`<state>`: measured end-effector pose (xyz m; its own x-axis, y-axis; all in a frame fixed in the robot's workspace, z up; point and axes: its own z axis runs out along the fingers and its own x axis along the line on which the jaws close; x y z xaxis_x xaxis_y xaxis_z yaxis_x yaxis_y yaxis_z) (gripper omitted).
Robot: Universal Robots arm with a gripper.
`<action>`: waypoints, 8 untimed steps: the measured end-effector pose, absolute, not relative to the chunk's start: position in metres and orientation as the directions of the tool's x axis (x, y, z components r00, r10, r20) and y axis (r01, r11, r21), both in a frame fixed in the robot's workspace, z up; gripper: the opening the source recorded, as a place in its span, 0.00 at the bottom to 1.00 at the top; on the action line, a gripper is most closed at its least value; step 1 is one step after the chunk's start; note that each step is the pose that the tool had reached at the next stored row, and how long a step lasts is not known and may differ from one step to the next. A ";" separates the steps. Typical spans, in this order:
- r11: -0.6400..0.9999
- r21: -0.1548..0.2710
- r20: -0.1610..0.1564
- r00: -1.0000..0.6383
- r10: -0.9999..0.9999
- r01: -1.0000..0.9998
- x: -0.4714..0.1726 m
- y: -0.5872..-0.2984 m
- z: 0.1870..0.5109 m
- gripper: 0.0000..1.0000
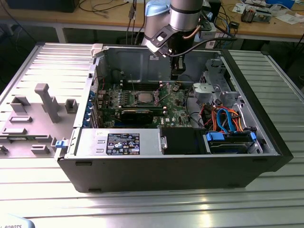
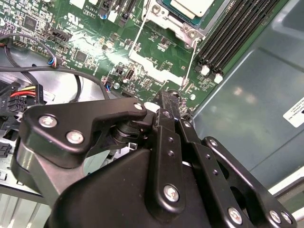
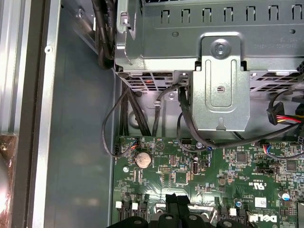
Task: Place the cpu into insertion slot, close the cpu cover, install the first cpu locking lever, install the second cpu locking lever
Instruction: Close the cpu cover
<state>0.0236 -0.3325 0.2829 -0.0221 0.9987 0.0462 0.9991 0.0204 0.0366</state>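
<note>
Open computer case point(image 1: 266, 137) on the tabletop point(image 1: 142, 204); arm point(image 1: 183, 19) hangs into it from 12 o'clock, jaws closed together just above the green motherboard point(image 1: 178, 107); the cpu point(image 1: 144, 97), silver top up, sits in the insertion slot point(image 1: 137, 100), at 8 o'clock of the jaws in the exterior view and apart from them; in the second wrist view the cpu cover point(image 2: 164, 21) frames it, two thin wire levers point(image 2: 136, 40) jutting outward.

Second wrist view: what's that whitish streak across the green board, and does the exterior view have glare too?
In the second wrist view, likely light glare on the motherboard; in the exterior view, yes, bright reflections on the ribbed metal table before the computer case.
</note>
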 end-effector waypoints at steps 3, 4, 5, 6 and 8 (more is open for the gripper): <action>0.020 0.037 0.046 -0.022 0.999 0.999 0.024 -0.332 0.283 0.11; 0.020 0.037 0.046 -0.022 0.999 0.999 0.024 -0.332 0.283 0.11; 0.021 0.037 0.046 -0.022 0.999 0.999 0.024 -0.333 0.283 0.11; 0.020 0.037 0.046 -0.022 0.999 0.999 0.024 -0.333 0.283 0.11; 0.020 0.036 0.046 -0.022 0.999 0.999 0.026 -0.333 0.283 0.11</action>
<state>0.0262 -0.3325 0.2828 -0.0221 0.9987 0.0462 0.9991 0.0205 0.0359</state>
